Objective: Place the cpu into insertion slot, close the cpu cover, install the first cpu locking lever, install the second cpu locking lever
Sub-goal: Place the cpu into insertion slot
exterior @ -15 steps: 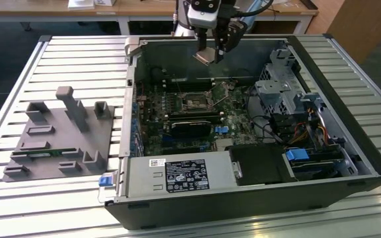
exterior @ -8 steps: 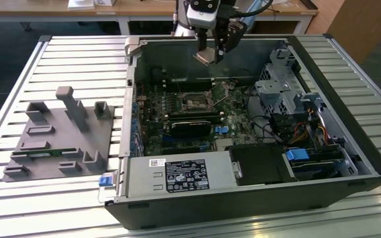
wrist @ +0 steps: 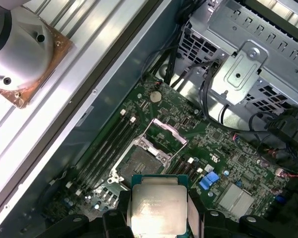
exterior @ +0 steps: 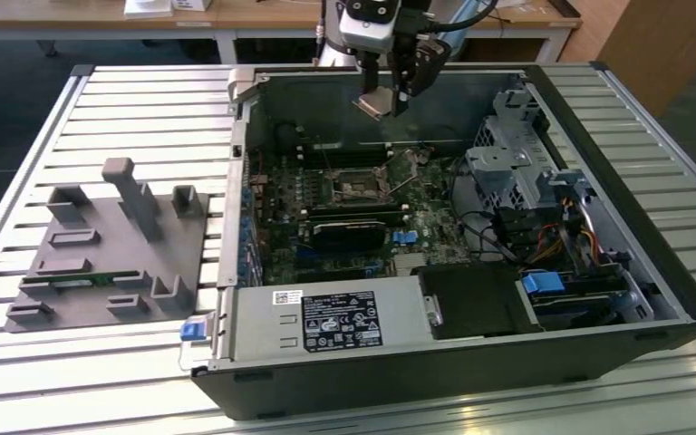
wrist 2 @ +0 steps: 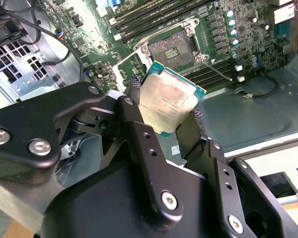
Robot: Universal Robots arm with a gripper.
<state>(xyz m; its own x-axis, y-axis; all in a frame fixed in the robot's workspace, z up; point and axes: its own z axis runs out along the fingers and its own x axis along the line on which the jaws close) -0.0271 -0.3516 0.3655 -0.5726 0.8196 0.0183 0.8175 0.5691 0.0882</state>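
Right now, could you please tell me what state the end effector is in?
End effector: closed on the cpu, held in the air, not yet in the insertion slot.

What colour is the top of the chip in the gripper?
The cpu top is pale silvery-grey, with a teal-green rim; clearest in the second wrist view.

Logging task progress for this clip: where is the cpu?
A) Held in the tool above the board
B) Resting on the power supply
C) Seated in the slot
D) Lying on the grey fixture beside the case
A: the cpu is clamped in the tool above the board, and the slot below lies open with nothing in it.
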